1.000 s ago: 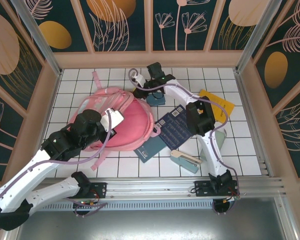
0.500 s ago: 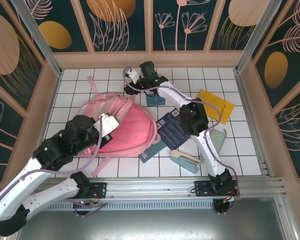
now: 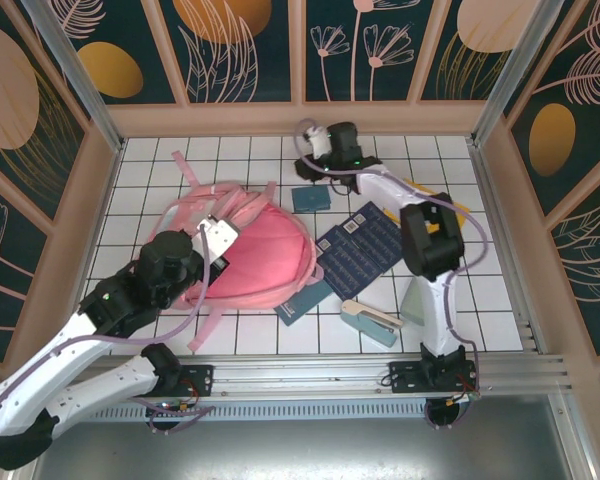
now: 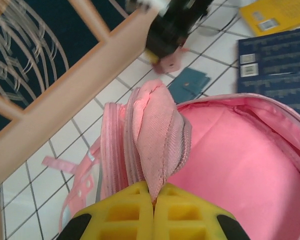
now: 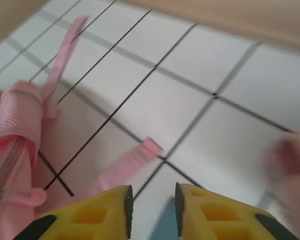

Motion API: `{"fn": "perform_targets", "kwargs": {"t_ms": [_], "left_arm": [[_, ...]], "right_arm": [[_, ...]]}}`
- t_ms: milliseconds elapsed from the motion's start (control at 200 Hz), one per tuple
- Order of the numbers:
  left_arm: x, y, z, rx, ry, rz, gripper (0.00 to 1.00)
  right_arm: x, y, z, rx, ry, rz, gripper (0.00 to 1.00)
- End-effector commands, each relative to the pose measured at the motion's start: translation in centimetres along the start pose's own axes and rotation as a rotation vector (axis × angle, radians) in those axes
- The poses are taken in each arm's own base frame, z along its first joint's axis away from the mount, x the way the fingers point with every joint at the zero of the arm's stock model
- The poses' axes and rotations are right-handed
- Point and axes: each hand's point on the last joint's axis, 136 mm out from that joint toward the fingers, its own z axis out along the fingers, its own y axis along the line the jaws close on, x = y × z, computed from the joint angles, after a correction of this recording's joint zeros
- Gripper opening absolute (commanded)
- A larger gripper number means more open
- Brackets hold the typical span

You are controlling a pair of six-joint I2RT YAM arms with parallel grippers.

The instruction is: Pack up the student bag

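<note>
**Top external count: one student bag (image 3: 265,255), seven loose items**

The student bag lies open on the white tiled table (image 3: 160,160), left of centre. The left gripper (image 4: 154,200) is pinched tight on a fold of the bag's rim fabric. The right gripper (image 5: 151,200) hovers near the far wall, its jaws narrowly apart and empty. To the right of the bag lie one large dark blue book (image 3: 365,250), one smaller dark blue book (image 3: 300,302), two teal booklets (image 3: 310,198), one yellow book (image 4: 285,12), one stapler and one grey-green case.

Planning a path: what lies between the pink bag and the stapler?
A dark teal notebook lies flat between the bag and the stapler, in the top view.
</note>
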Motion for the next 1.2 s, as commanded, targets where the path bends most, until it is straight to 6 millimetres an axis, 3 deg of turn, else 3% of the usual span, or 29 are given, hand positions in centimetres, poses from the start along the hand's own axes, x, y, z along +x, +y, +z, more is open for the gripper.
{"fn": "perform_targets", "kwargs": {"t_ms": [0, 55, 200, 290, 405, 495, 581, 746, 981, 1056, 1191], "left_arm": [[-2.0, 3.0, 1.0, -0.18, -0.042, -0.133, 0.0], [-1.9, 2.6, 1.7, -0.165, -0.025, -0.15, 0.0], [-3.4, 0.8, 2.0, -0.055, -0.086, -0.199, 0.0], [-4.1, 0.3, 1.8, -0.018, -0.123, -0.216, 0.0], [-3.7, 0.1, 2.1, -0.013, -0.097, -0.213, 0.0], [-3.3, -0.5, 2.4, 0.009, -0.082, -0.2, 0.0], [-3.2, -0.5, 2.3, 0.009, -0.083, -0.199, 0.0], [-2.6, -0.6, 2.1, 0.015, -0.072, -0.174, 0.0], [-1.0, -1.1, 2.1, 0.022, -0.046, -0.128, 0.0], [-0.9, -1.0, 2.0, 0.02, -0.043, -0.122, 0.0], [-0.8, -1.2, 2.1, 0.025, -0.04, -0.114, 0.0]], "right_arm": [[-4.7, -2.1, -5.0, 0.222, -0.096, 0.151, 0.26], [-3.5, -3.1, -6.4, 0.302, -0.066, 0.172, 0.21], [-1.3, 0.5, -8.5, 0.119, -0.13, 0.269, 0.26], [0.9, 3.0, -7.9, -0.069, -0.007, 0.441, 0.33], [4.4, 5.2, -6.9, -0.18, 0.102, 0.657, 0.38], [5.7, 8.2, -6.4, -0.244, 0.152, 0.651, 0.41], [6.5, 8.2, -5.5, -0.179, 0.183, 0.669, 0.53], [5.1, 8.9, -5.6, -0.252, 0.176, 0.879, 0.56], [3.2, 12.8, -5.0, -0.44, 0.249, 1.15, 0.59], [2.9, 13.2, -4.6, -0.464, 0.261, 1.18, 0.62], [3.1, 17.0, -3.5, -0.51, 0.33, 1.156, 0.63]]}}
